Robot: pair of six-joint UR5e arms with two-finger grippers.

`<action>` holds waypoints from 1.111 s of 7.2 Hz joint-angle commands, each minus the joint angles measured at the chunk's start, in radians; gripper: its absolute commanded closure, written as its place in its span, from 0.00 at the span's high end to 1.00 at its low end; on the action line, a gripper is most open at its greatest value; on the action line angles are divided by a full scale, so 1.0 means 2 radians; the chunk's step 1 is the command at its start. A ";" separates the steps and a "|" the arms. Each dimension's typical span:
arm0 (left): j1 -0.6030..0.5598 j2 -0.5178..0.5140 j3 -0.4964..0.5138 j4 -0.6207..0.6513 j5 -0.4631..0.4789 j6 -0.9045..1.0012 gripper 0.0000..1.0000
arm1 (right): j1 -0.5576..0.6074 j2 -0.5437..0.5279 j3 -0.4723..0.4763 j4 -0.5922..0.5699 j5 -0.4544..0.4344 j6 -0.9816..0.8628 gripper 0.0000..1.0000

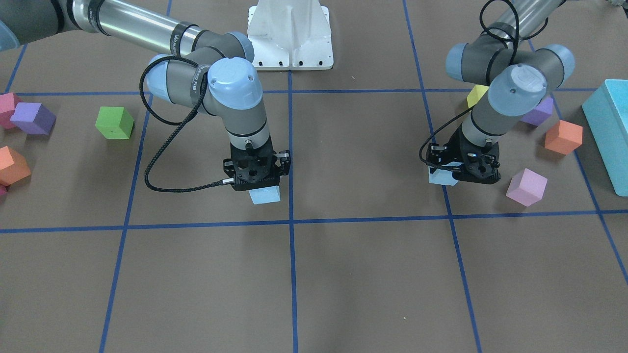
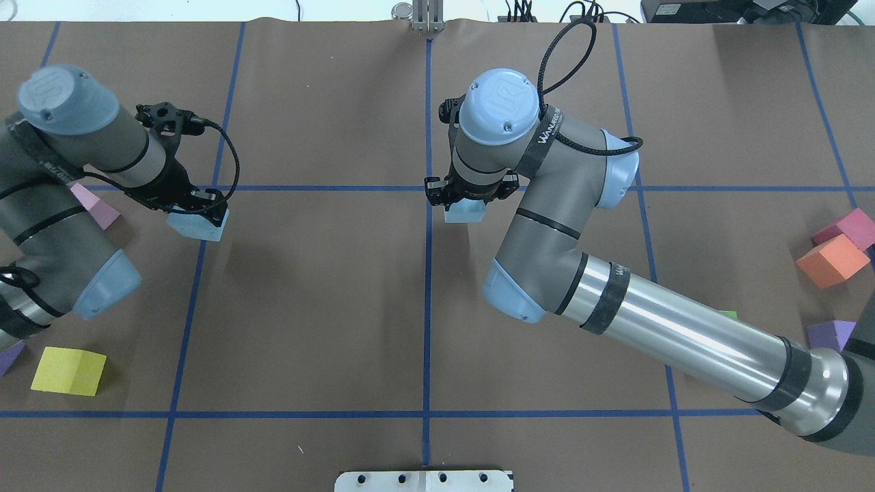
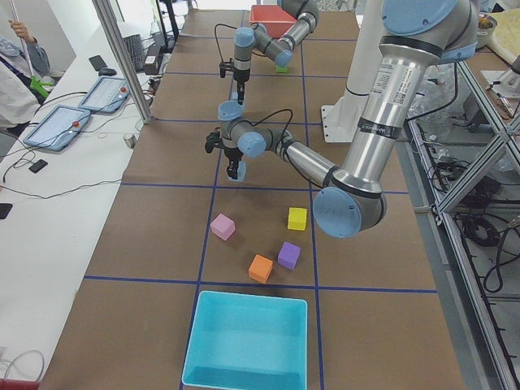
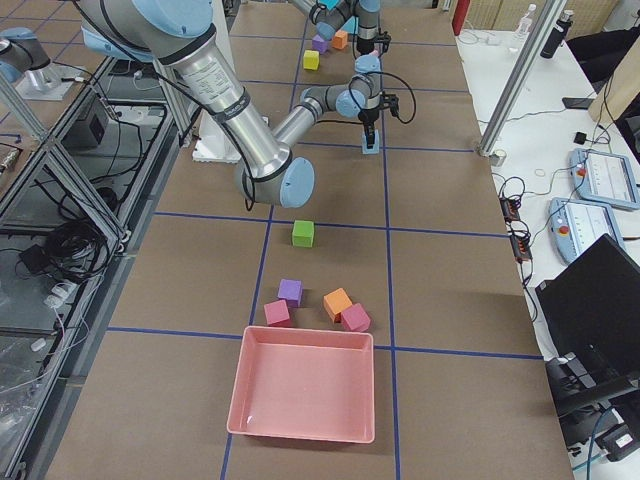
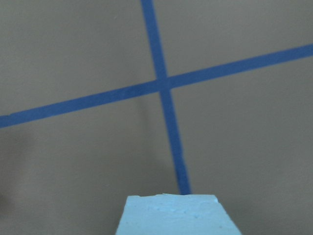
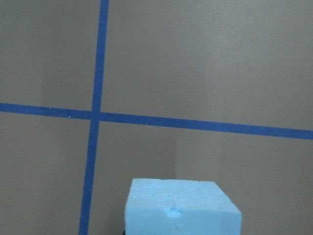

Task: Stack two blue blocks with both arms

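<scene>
Two pale blue blocks show, one in each gripper. My left gripper (image 2: 198, 217) is shut on one blue block (image 2: 197, 226) at a tape crossing on the table's left; it also shows in the front view (image 1: 440, 177). My right gripper (image 2: 466, 203) is shut on the other blue block (image 2: 465, 213), which shows in the front view (image 1: 265, 195) near the centre tape line. Both blocks sit low over the table. Each wrist view shows its block's top at the bottom edge (image 5: 173, 215) (image 6: 182, 205). The fingers are hidden. The blocks are well apart.
Loose cubes lie around: pink (image 1: 526, 187), orange (image 1: 563, 137) and yellow (image 2: 68, 370) near the left arm; green (image 1: 115, 122), purple (image 1: 33, 118) and orange (image 1: 13, 165) near the right arm. A turquoise bin (image 1: 608, 132) and a pink bin (image 4: 305, 395) stand at the table's ends.
</scene>
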 commanded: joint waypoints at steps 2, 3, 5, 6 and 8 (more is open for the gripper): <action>0.002 -0.065 0.000 0.062 -0.001 -0.034 0.61 | -0.022 0.041 -0.053 0.023 -0.020 0.021 0.57; 0.003 -0.078 0.002 0.062 -0.002 -0.058 0.61 | -0.026 0.041 -0.059 0.022 -0.020 0.036 0.57; 0.006 -0.087 0.002 0.062 -0.003 -0.072 0.61 | -0.029 0.050 -0.082 0.022 -0.020 0.047 0.59; 0.009 -0.092 0.002 0.062 -0.002 -0.081 0.62 | -0.029 0.051 -0.082 0.022 -0.019 0.050 0.67; 0.012 -0.098 0.003 0.062 -0.002 -0.091 0.62 | -0.027 0.052 -0.080 0.022 -0.019 0.045 1.00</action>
